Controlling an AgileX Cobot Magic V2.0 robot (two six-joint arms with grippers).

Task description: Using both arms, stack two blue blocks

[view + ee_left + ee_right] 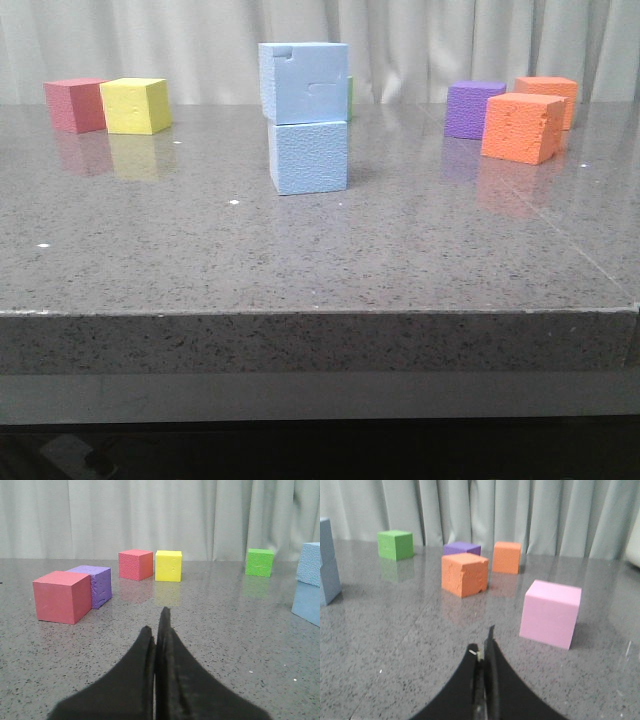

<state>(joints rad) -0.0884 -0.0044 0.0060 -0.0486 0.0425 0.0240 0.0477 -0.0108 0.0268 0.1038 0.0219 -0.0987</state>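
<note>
Left gripper (159, 630) and right gripper (484, 650), jaws apparently closed, empty.

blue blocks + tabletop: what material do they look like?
Blue blocks, upper and lower: likely foam. Matte, pebbled faces, and the upper one's front has shallow stepped dents. Tabletop: looks like polished speckled stone or a stone-look composite. Grey with fine flecks, glossy enough to mirror the cubes. Which of the two, can't tell.
</note>
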